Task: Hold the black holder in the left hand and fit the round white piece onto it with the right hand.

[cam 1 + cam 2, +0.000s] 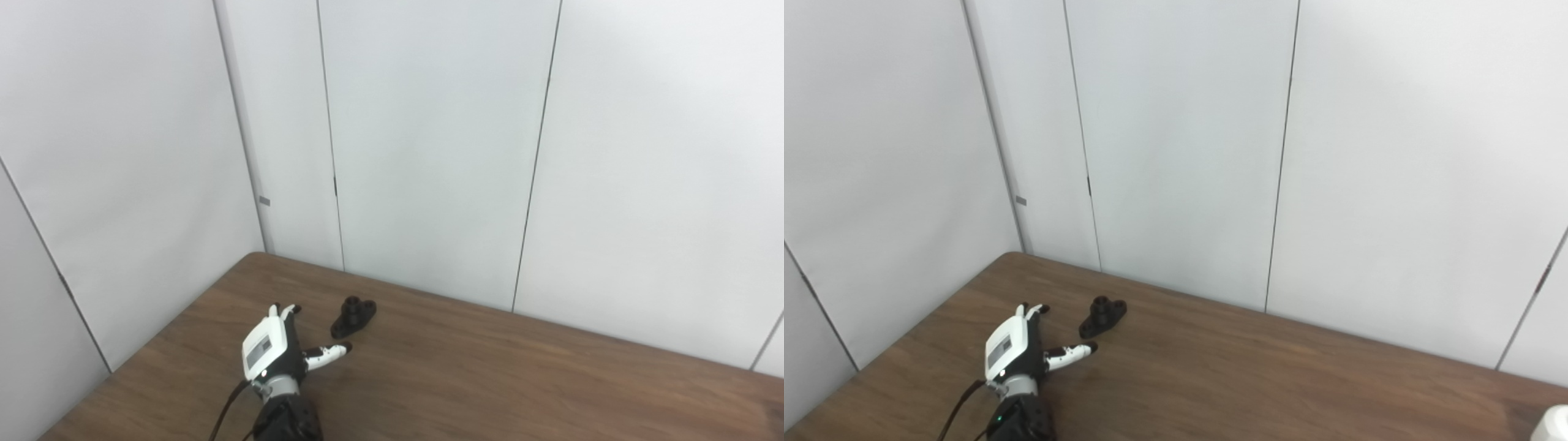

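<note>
The black holder (354,316) lies flat on the brown table (490,380), near its far left corner. My left hand (275,349) is just left of it and a little nearer, open, with fingers pointing away and the thumb (327,353) stretched toward the holder without touching it. The hand holds nothing. A white object (1552,424) peeks in at the bottom right corner of the right eye view; I cannot tell what it is. My right hand is out of both views.
White wall panels (429,153) close off the table's far and left sides. The table's left edge (153,343) runs diagonally close to my left hand.
</note>
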Controlling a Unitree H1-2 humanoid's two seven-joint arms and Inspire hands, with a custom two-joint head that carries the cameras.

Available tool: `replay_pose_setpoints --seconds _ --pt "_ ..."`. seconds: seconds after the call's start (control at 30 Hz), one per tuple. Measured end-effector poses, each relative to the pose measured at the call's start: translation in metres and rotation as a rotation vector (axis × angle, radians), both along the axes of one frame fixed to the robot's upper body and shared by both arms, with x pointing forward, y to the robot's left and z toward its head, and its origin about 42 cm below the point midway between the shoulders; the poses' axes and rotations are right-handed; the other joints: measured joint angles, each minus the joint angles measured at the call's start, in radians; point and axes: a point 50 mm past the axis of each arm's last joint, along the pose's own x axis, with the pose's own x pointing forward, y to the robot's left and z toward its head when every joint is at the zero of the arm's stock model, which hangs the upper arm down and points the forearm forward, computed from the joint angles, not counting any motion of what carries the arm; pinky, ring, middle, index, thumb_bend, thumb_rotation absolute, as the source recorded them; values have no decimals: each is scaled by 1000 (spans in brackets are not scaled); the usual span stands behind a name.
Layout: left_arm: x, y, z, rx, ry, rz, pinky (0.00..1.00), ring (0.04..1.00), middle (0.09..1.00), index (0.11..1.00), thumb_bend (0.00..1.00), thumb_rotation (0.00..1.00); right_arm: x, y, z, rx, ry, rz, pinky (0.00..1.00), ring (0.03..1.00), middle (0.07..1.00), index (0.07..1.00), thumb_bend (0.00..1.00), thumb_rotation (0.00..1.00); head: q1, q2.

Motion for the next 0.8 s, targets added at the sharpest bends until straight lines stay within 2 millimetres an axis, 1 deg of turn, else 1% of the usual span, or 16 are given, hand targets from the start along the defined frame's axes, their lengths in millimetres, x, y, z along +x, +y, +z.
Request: replay_pose_setpoints --seconds 0.07,0.17,0.27,0.4,0.63,0.8 --pt "4 0 -4 -10 6 5 985 1000 1000 884 984 390 0 0 0 0 0 0 1000 1000 1000 956 799 953 0 0" --pt "8 -4 -12 -30 11 3 999 1000 1000 884 989 387 0 0 0 2 0 3 1000 1000 1000 962 803 954 2 -2" --pt "11 -4 -15 -40 1 11 1000 1000 1000 869 997 376 0 0 0 2 0 3 1000 1000 1000 961 783 952 2 -2" --pt "15 -2 -19 -21 3 13 990 997 1000 860 1000 383 0 0 0 5 -1 3 1000 1000 1000 963 797 944 -2 2" --pt "22 -2 -20 -23 -1 -1 1000 999 1000 859 1000 357 -1 -1 -1 2 0 0 1000 1000 1000 956 824 959 -5 3" --pt "25 -3 -26 -25 -31 -3 993 995 1000 841 1000 328 -1 -1 -1 2 -1 0 1000 1000 1000 963 786 957 -11 5"
